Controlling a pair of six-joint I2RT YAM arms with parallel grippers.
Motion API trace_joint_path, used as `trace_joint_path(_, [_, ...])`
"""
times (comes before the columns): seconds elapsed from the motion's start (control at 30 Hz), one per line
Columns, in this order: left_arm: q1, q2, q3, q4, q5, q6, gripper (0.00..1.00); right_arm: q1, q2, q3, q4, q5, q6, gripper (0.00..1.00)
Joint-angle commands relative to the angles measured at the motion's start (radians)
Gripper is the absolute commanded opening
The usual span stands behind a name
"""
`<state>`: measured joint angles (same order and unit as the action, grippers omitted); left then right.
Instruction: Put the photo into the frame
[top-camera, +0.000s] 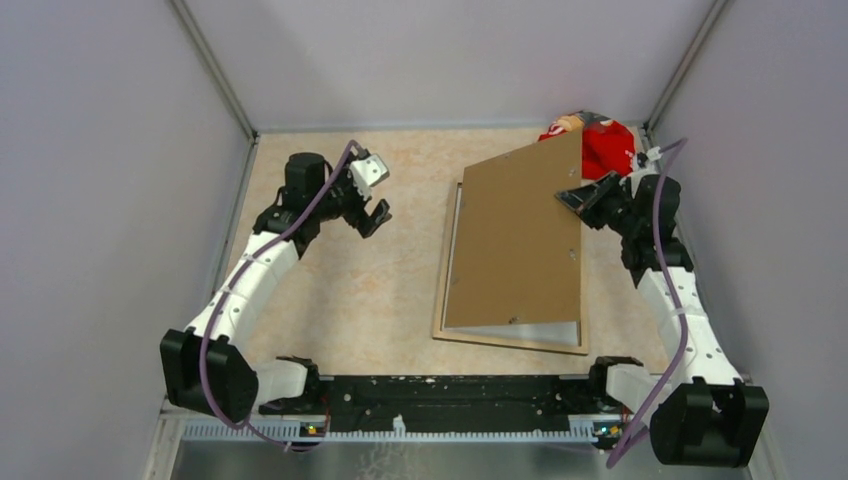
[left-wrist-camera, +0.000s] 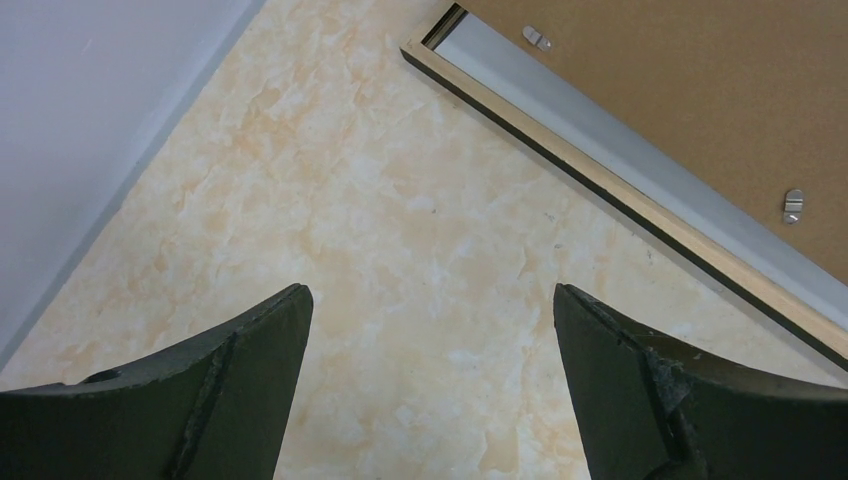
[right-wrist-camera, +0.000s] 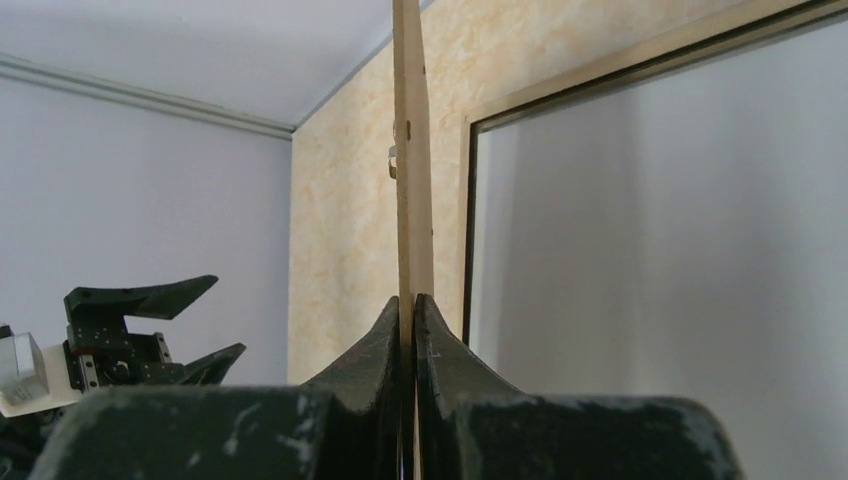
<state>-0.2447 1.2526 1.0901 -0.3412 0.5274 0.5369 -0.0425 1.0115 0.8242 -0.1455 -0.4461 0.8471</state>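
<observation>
The frame (top-camera: 447, 262) lies face down right of centre, its tan wood back up; a pale grey surface (top-camera: 535, 331) shows inside it. The plain brown backing board (top-camera: 520, 240) lies slanted over it, its right edge raised. My right gripper (top-camera: 572, 199) is shut on that raised edge; in the right wrist view the jaws (right-wrist-camera: 414, 298) pinch the thin board (right-wrist-camera: 412, 150) edge-on, beside the frame's rail (right-wrist-camera: 640, 55). My left gripper (top-camera: 375, 195) is open and empty over bare table, left of the frame (left-wrist-camera: 600, 183). The mountain print does not show.
A red object (top-camera: 605, 145) lies in the back right corner behind the board. Grey walls close in the left, back and right sides. Small metal clips (left-wrist-camera: 793, 205) sit on the board's back. The marbled table (top-camera: 340, 290) shows between the arms.
</observation>
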Motion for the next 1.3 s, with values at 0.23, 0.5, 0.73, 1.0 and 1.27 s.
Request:
trace_joint_path(0.23, [-0.004, 0.01, -0.012, 0.033, 0.028, 0.025, 0.95, -0.042, 0.066, 0.001, 0.208, -0.076, -0.042, 0.0])
trace_joint_path(0.5, [-0.004, 0.004, -0.016, 0.021, 0.021, 0.042, 0.94, -0.057, 0.125, -0.034, 0.27, -0.11, -0.002, 0.0])
trace_joint_path(0.73, [-0.004, 0.0, -0.022, 0.019, 0.017, 0.054, 0.94, -0.066, 0.155, -0.073, 0.299, -0.115, 0.02, 0.0])
trace_joint_path(1.0, [-0.004, -0.004, -0.039, 0.023, 0.005, 0.076, 0.94, -0.069, 0.174, -0.112, 0.314, -0.118, 0.031, 0.0])
trace_joint_path(1.27, [-0.004, -0.007, -0.049, 0.026, 0.001, 0.086, 0.94, -0.072, 0.193, -0.137, 0.337, -0.13, 0.041, 0.0])
